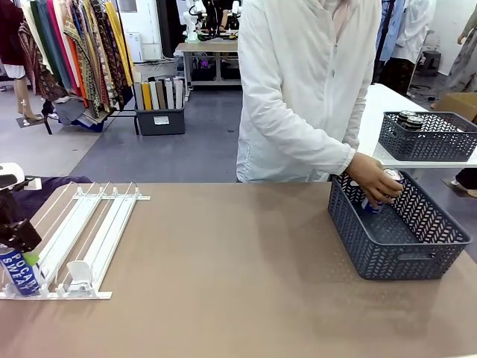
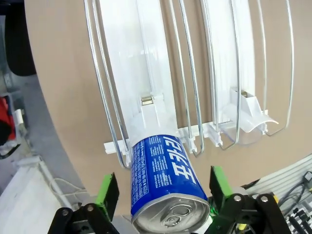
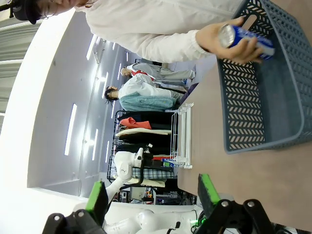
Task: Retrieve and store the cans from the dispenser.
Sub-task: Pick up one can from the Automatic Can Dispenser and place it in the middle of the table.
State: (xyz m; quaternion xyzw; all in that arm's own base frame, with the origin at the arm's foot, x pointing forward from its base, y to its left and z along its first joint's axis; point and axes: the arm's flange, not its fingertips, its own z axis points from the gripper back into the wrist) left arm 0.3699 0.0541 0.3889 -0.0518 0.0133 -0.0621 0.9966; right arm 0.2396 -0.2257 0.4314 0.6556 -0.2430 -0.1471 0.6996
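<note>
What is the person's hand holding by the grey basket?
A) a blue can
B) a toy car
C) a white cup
A: the person's hand is wrapped around a blue can with a silver top, at the far side of the grey basket.

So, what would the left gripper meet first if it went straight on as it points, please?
The blue Pocari can at the low end of the dispenser: it sits between the open jaws of the left gripper, apparently not yet touched.
</note>
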